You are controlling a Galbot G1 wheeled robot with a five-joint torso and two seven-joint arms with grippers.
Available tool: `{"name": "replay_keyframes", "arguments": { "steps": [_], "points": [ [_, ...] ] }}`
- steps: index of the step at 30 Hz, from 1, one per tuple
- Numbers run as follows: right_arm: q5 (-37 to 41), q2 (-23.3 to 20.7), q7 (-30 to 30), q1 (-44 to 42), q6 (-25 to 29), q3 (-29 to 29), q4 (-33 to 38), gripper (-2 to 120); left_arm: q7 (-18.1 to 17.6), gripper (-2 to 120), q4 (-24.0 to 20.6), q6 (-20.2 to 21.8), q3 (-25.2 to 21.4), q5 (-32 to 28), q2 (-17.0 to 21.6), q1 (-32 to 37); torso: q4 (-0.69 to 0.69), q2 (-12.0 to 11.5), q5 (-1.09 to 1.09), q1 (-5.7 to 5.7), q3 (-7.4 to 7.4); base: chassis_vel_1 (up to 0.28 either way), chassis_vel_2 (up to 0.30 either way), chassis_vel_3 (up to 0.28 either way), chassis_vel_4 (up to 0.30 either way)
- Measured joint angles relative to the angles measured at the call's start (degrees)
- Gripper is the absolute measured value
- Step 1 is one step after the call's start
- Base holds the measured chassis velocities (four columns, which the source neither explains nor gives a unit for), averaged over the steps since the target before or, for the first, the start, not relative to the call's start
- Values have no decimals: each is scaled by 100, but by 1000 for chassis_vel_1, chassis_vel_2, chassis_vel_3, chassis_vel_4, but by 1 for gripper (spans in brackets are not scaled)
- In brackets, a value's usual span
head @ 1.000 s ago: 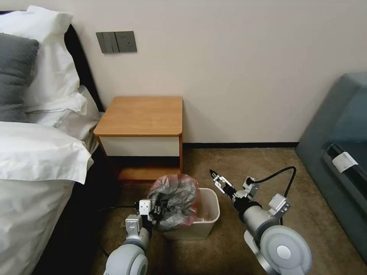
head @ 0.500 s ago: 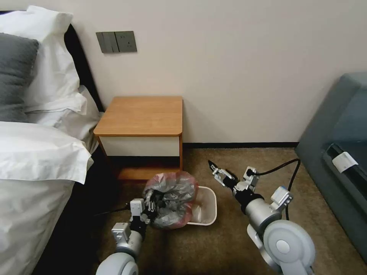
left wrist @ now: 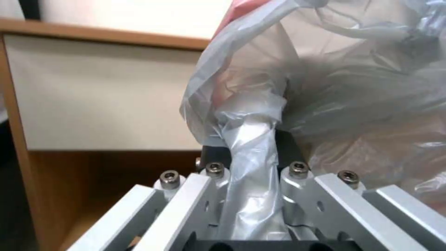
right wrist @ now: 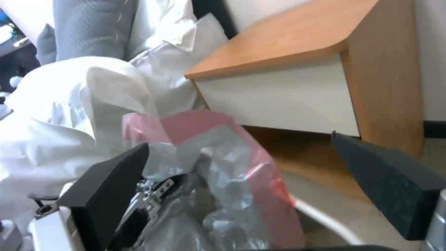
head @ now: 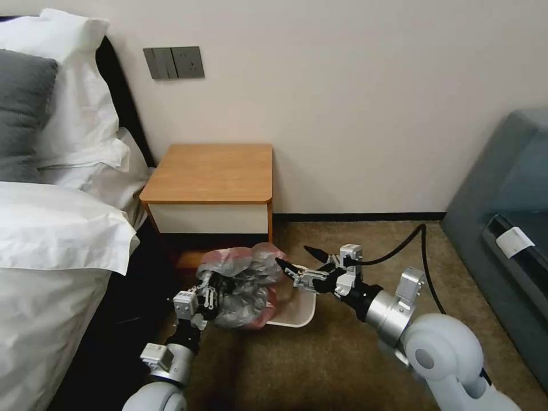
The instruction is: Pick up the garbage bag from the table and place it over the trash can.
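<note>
The garbage bag (head: 242, 285), crinkly grey plastic with a pinkish-red rim, hangs bunched over the left part of the trash can (head: 299, 319), whose pale rim shows beneath my right arm. My left gripper (head: 208, 295) is shut on a twisted strand of the garbage bag (left wrist: 325, 87), pinched between the fingers of that left gripper (left wrist: 251, 157). My right gripper (head: 294, 257) is open at the bag's right edge, above the can. In the right wrist view the right gripper (right wrist: 239, 139) flanks the garbage bag (right wrist: 223, 164) with its black fingers (right wrist: 107, 195). The table (head: 211, 171) stands behind, its top bare.
A bed with white bedding (head: 51, 228) fills the left side, close to my left arm. A grey sofa (head: 502, 217) stands at the right. A black cable (head: 411, 242) loops off the right wrist. Brown carpet (head: 342, 240) lies open to the can's right.
My left gripper has lifted the bag higher. The right gripper has swung left to the bag's edge over the can, its fingers still spread wide.
</note>
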Motion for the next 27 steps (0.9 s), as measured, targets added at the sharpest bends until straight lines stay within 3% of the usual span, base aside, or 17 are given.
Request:
{"name": "replay_keyframes", "arguments": {
  "steps": [7, 11, 16, 19, 27],
  "points": [
    [131, 46, 155, 165, -115, -194, -110, 95, 214, 9, -22, -181, -52, -34, -2, 14, 0, 0, 0, 0, 0, 0, 0, 0, 0],
    [282, 71, 369, 418, -245, -405, -243, 76, 380, 9, -34, -330, -70, -104, -5, 28, 0, 0, 0, 0, 0, 0, 0, 0, 0],
    [493, 111, 591, 527, -329, -512, -323, 62, 406, 9, -34, -388, -75, -133, -21, 27, 0, 0, 0, 0, 0, 0, 0, 0, 0],
    [585, 154, 665, 577, -364, -537, -359, 47, 430, 9, -48, -394, -120, -193, -28, 23, 0, 0, 0, 0, 0, 0, 0, 0, 0],
    [675, 202, 744, 620, -364, -539, -353, 20, 488, 8, -63, -395, -147, -227, -27, 14, 0, 0, 0, 0, 0, 0, 0, 0, 0]
  ]
}}
